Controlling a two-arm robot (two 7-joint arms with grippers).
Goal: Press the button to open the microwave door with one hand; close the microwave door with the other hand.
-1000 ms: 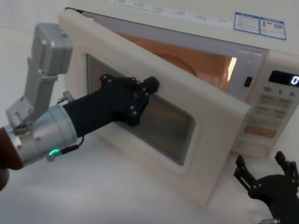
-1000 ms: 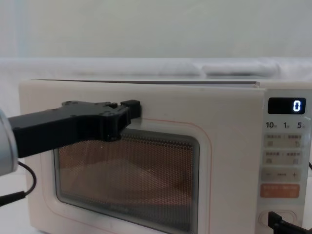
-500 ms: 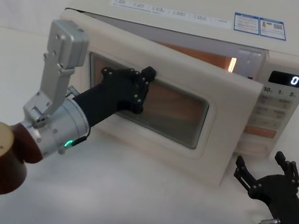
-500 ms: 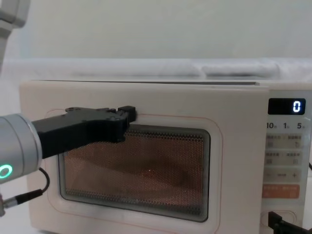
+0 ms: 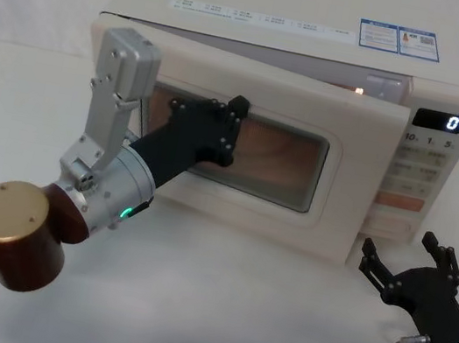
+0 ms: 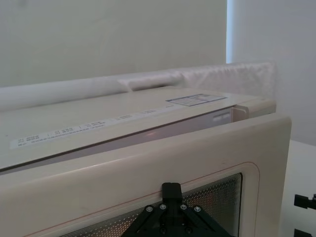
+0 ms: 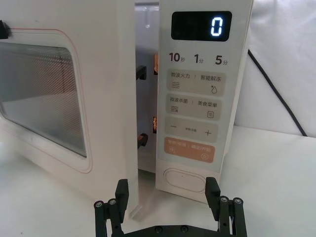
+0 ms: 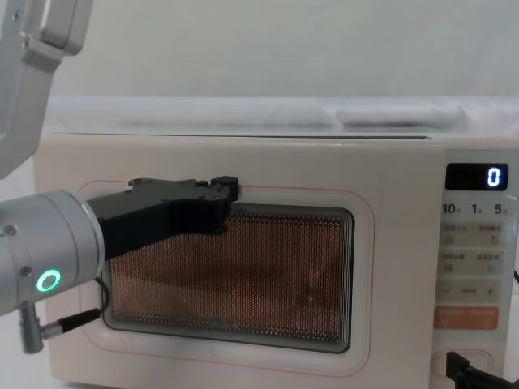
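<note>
Lab-style test setup: microwave [image 5: 321, 54] alone on white-draped table [image 5: 231, 314], plain white backdrop.

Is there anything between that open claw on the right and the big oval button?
Nothing: in the right wrist view the right gripper sits just in front of the button, with bare white table below and no object between them.

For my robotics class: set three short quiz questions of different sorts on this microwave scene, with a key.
1. True or false: the microwave door is fully latched.
2. Which end effector touches the door? A) left B) right C) neither
3. Fill in: the display reads ___.

Key:
1. False; the right wrist view shows a gap beside the control panel.
2. A; the left end effector presses on the window, while the right end effector waits open in front of the button.
3. 0
</note>
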